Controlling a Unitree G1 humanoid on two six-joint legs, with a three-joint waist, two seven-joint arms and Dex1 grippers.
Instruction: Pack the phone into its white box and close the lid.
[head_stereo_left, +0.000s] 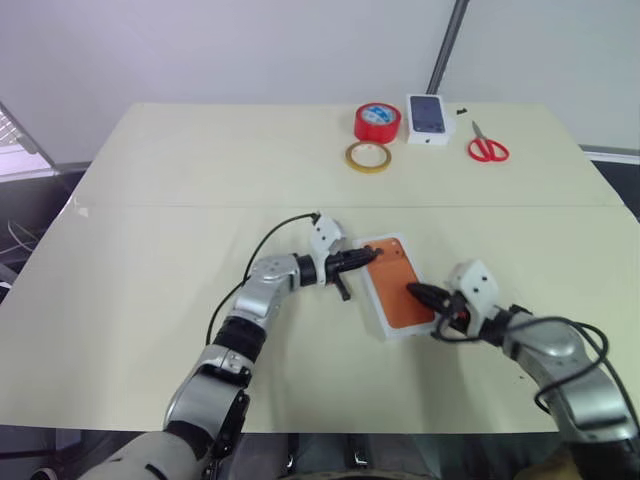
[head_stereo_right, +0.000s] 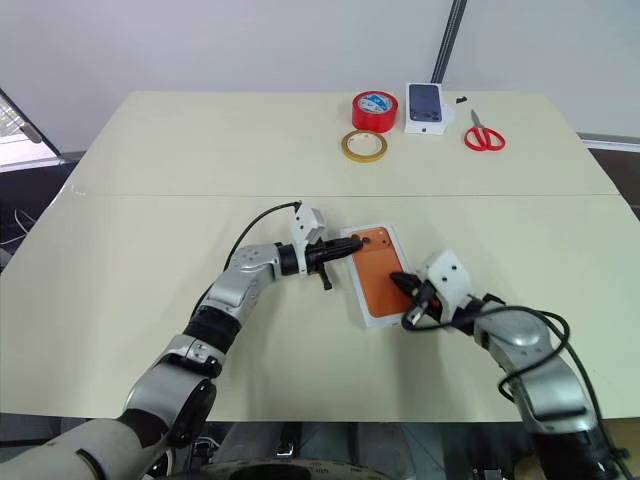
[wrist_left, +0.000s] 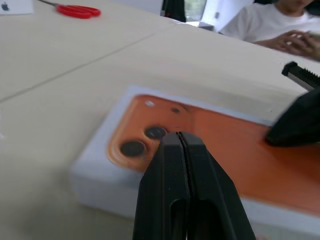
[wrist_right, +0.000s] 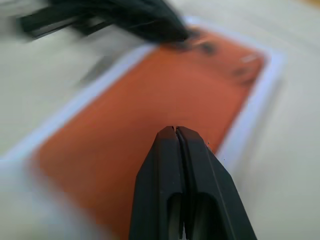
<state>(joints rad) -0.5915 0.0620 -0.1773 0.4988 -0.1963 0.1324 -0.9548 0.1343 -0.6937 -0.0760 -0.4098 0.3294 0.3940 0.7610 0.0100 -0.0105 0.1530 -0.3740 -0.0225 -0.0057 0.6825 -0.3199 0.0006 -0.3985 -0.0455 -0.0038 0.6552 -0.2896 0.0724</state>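
Note:
The white box (head_stereo_left: 372, 300) lies closed in the middle of the table, with an orange phone pictured on top. My left gripper (head_stereo_left: 372, 255) is shut and points level at the pictured phone's camera corner, its tips over the lenses (wrist_left: 133, 148); contact cannot be told. My right gripper (head_stereo_left: 412, 290) is shut too, and comes in from the near right with its tips just over the pictured phone's back (wrist_right: 125, 140). Neither holds anything. The lid is on the box.
At the far side of the table sit a red tape roll (head_stereo_left: 377, 122), a tan tape ring (head_stereo_left: 368, 156), a small white box with a phone picture (head_stereo_left: 428, 118) and red scissors (head_stereo_left: 487, 148). A person in white (wrist_left: 270, 25) sits beyond the table.

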